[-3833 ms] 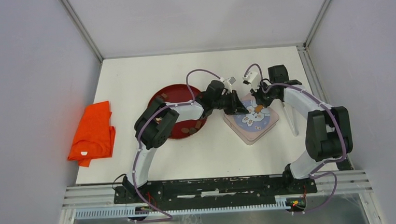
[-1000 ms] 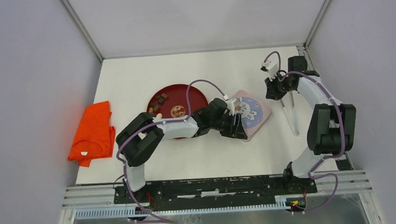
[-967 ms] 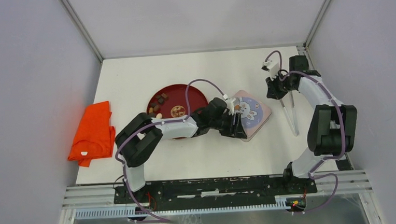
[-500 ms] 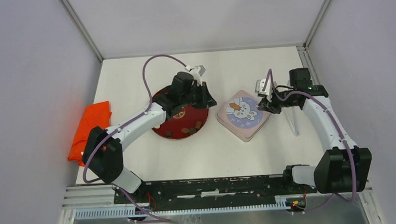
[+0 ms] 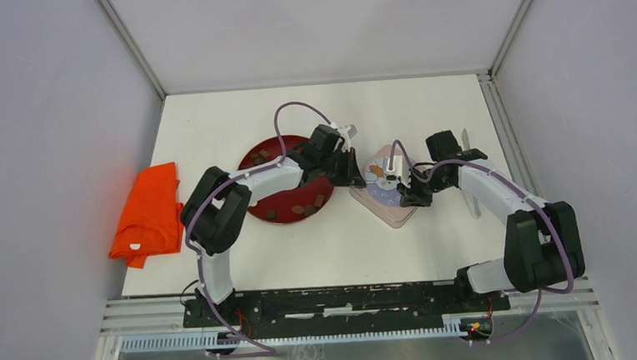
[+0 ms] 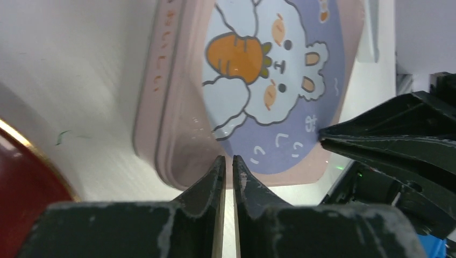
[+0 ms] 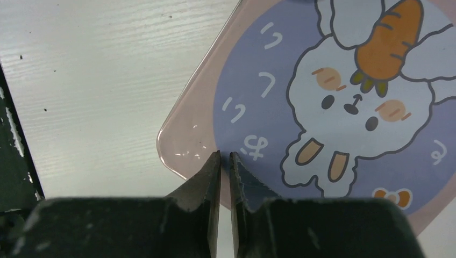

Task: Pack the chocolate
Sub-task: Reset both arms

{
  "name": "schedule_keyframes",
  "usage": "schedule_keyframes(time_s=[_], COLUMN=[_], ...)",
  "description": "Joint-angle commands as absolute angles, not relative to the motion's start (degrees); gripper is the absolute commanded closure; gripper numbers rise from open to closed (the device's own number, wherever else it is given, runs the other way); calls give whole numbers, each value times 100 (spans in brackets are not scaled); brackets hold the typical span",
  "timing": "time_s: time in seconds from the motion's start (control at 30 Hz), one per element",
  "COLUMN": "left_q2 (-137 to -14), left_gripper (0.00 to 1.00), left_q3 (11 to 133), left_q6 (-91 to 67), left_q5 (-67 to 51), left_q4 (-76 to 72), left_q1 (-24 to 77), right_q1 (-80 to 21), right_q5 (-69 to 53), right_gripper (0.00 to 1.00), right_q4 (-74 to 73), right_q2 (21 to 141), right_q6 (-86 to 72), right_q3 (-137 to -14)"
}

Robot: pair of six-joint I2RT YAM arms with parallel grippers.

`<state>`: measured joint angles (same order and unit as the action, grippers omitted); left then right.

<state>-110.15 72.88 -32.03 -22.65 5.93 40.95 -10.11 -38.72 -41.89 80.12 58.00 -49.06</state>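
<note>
left gripper (image 6: 225,161): fingers together, nothing between, tips at the box (image 6: 177,134) side edge | right gripper (image 7: 225,156): fingers together, empty, over a corner of the bunny lid (image 7: 333,97) | chocolate (image 5: 300,208): loose on the red plate (image 5: 283,197) beside the box, some along its near rim; long axis and heading too small to tell

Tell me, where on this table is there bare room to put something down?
The widest bare stretch of table lies beyond the red plate and pink box, up to the back wall. Another runs in front of them, toward the arm bases. The middle is crowded: the left gripper and right gripper sit at the box.
</note>
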Motion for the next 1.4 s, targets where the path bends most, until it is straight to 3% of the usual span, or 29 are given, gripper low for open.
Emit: schedule_keyframes(time_s=[0.0,0.07,0.13,0.2,0.3,0.4,0.43,0.53,0.73,0.87,1.0,1.37], left_q2=[-10913,-10571,-10037,-9336,-8195,-7212,-7007,-6621,-6133,-5792,-5477,-5284], left_gripper=[83,77,68,58,33,5,1,0,0,0,0,0], left_q3=[7443,7651,7956,8181,8217,8128,8167,8438,8826,8692,8515,8488], left_q6=[-3106,-2949,-2725,-2363,-2047,-1988,-2020,-2142,-2245,-2406,-2598,-2645], left_q5=[-2251,-2068,-1749,-1211,-598,-140,-114,-97,-42,-18,-18,-113], left_q4=[514,746,1085,1424,1587,1745,1859,2282,2929,3079,3086,3233], left_q1=[4087,4091,4092,4092,4081,4057,4043,4024,4017,4017,4024,4019], right_q1=[-1041,-1022,-998,-975,-944,-946,-940,-939,-940,-942,-948,-932], right_q5=[-3261,-3341,-3227,-2816,-1957,-986,-952,-1134,-2225,-1651,-1172,-1575], right_gripper=[83,79,69,49,3,2,2,2,2,2,2,2], right_q4=[-4483,-4884,-5080,-5008,-4094,-2718,-2494,-3262,-3357,-3058,-2998,-2971], right_q2=[8003,7825,7609,7351,6704,5827,5579,5764,5541,5472,5463,5566], right_q6=[5701,5696,5543,5272,4402,3393,3326,2974,2364,1111,810,783], right_q3=[-5268,-5899,-6647,-7381,-7810,-7354,-7297,-8140,-8388,-8415,-8547,-8732])
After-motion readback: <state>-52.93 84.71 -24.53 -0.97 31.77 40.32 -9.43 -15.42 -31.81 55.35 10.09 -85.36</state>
